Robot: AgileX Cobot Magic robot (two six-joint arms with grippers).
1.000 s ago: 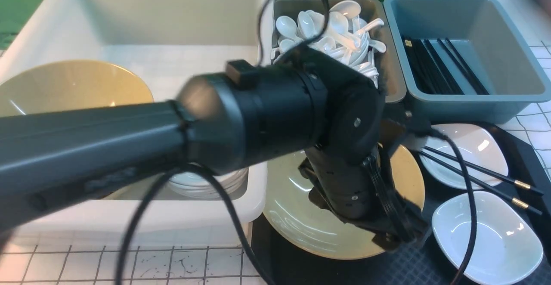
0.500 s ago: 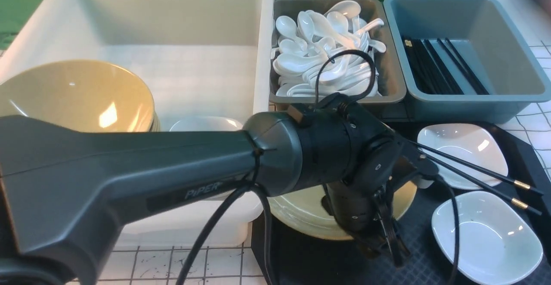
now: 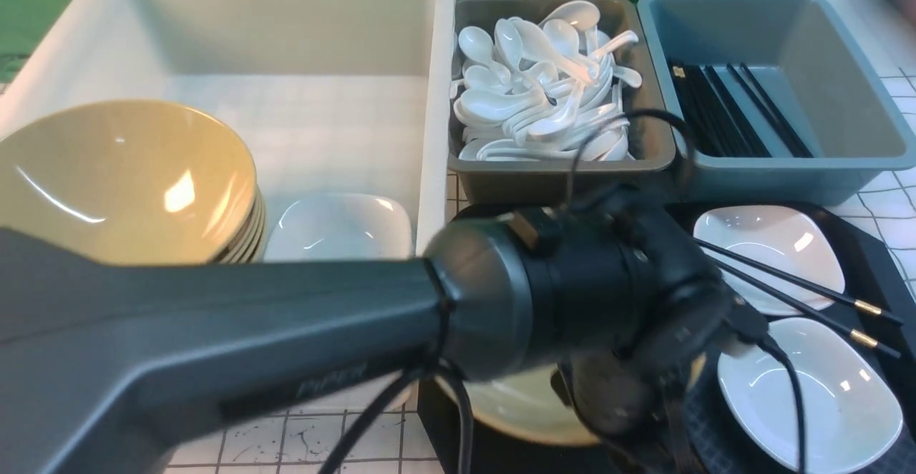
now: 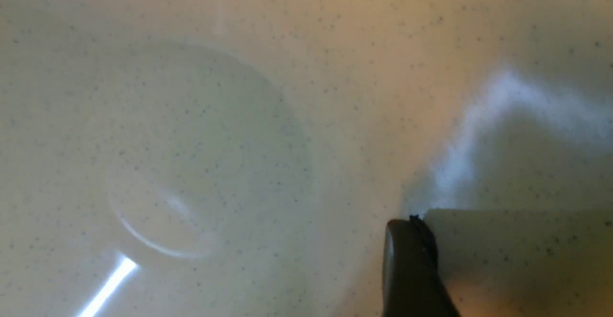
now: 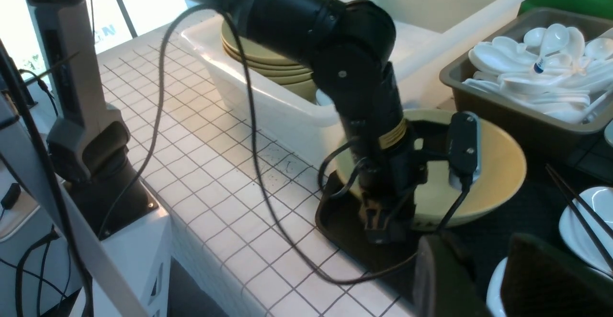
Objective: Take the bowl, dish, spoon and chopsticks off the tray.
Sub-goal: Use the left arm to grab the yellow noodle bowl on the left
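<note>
Right wrist view, unlike front, shows left gripper [image 5: 383, 226] seemingly clamping bowl [image 5: 498, 164] rim; right gripper [image 5: 491, 278] fingers apart.

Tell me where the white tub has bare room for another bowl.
The white tub has a bare floor behind the bowl stack and white dish, across to its far wall. Its near end is crowded by those two. The spoon tub is heaped full.
</note>
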